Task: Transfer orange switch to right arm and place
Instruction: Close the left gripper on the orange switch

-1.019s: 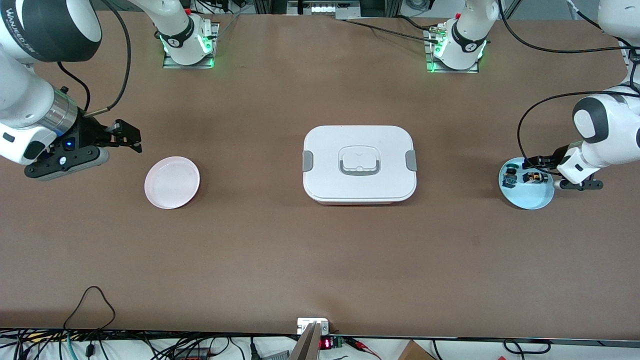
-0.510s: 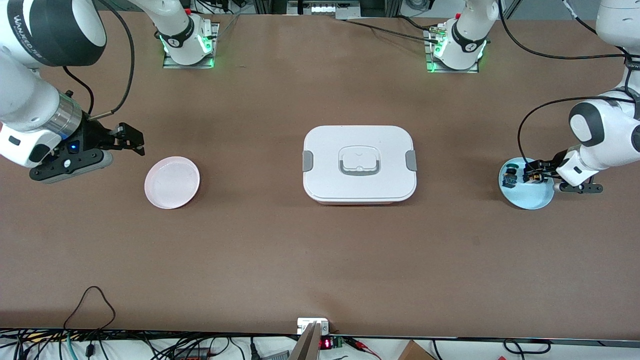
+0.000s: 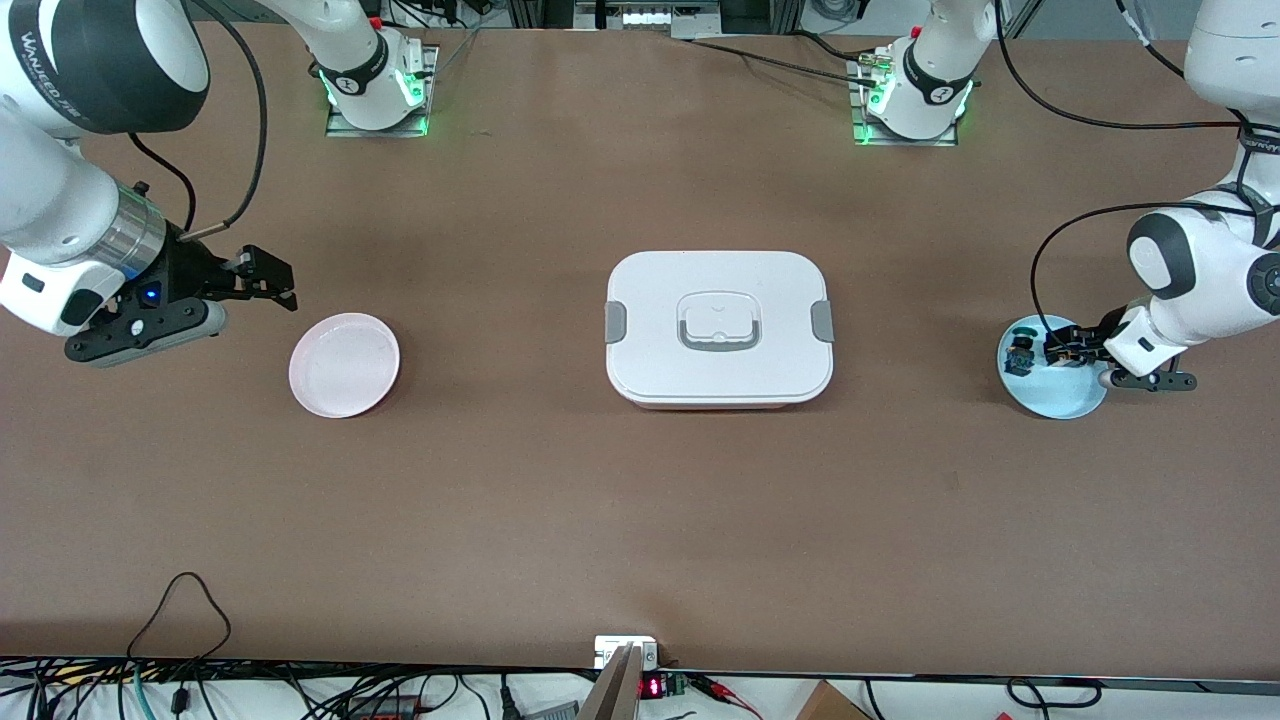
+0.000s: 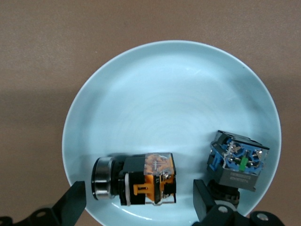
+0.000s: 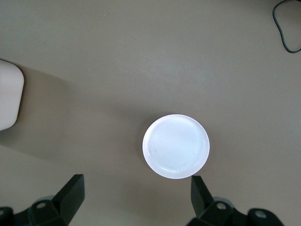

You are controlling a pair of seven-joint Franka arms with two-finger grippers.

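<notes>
The orange switch (image 4: pixel 141 179) lies on its side in the light blue plate (image 4: pixel 174 103) at the left arm's end of the table. My left gripper (image 4: pixel 138 207) is open and low over the plate, one finger on each side of the switch, not closed on it. In the front view the left gripper (image 3: pixel 1066 350) covers most of the switch. My right gripper (image 3: pixel 268 282) is open and empty, in the air beside the empty pink plate (image 3: pixel 344 364). That pink plate also shows in the right wrist view (image 5: pixel 176 146).
A similar switch with a blue top (image 4: pixel 237 160) lies in the same blue plate (image 3: pixel 1060 398), close to one left finger. A white lidded box (image 3: pixel 718 328) stands at the table's middle, between the two plates. Cables lie along the table edge nearest the front camera.
My left gripper has moved down over the blue plate and now straddles the orange switch. My right gripper has shifted slightly toward the pink plate.
</notes>
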